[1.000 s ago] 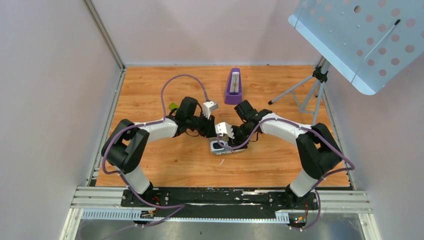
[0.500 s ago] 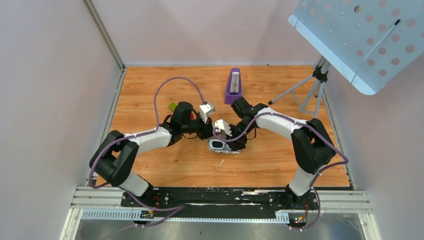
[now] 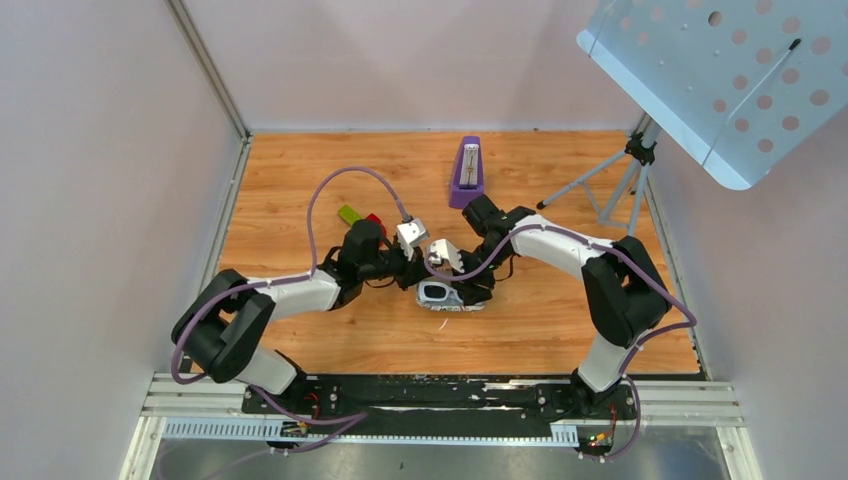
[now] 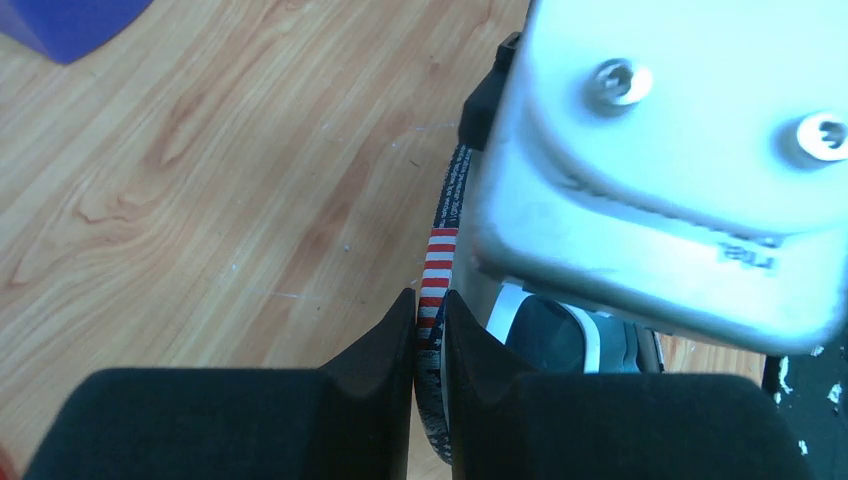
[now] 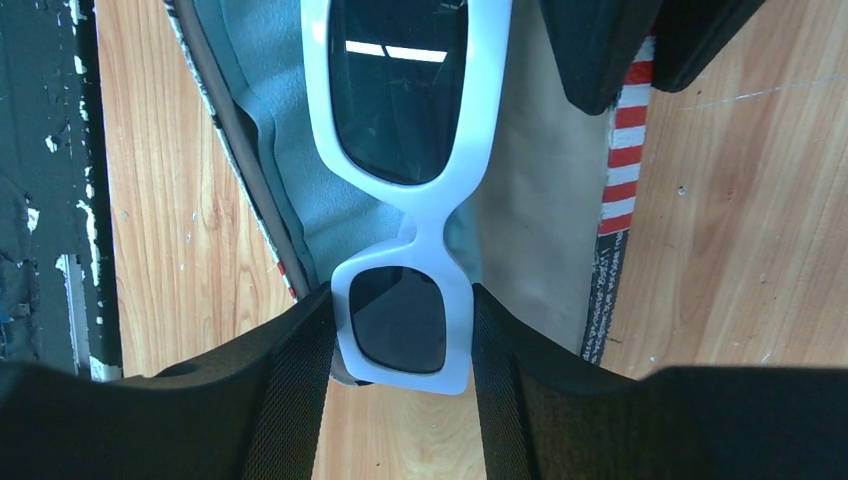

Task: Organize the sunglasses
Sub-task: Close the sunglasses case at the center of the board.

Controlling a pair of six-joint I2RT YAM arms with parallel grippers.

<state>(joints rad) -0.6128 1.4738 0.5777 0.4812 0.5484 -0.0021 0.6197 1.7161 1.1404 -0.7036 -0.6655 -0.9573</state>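
Seemingly midway: the right gripper [image 5: 400,300] pinches one lens of the slim white-framed, dark-lensed sunglasses [image 5: 432,215]. They hang just over, or already in, the open stars-and-stripes oblong case [image 5: 622,150], above the light blue cloth [image 5: 265,110] inside; whether they touch it I cannot tell. At the case's nine o'clock side, the left gripper [image 4: 428,310] is clamped on the striped rim. Letting go and closing the case are left.

White frame and dark lenses on the sunglasses [image 5: 432,222], light blue cloth [image 5: 270,90] under them, red-and-white stripes along the case [image 5: 622,150] edge. The worktop [image 3: 300,170] is orange-brown woodgrain, and there's a purple metronome [image 3: 466,172] too.
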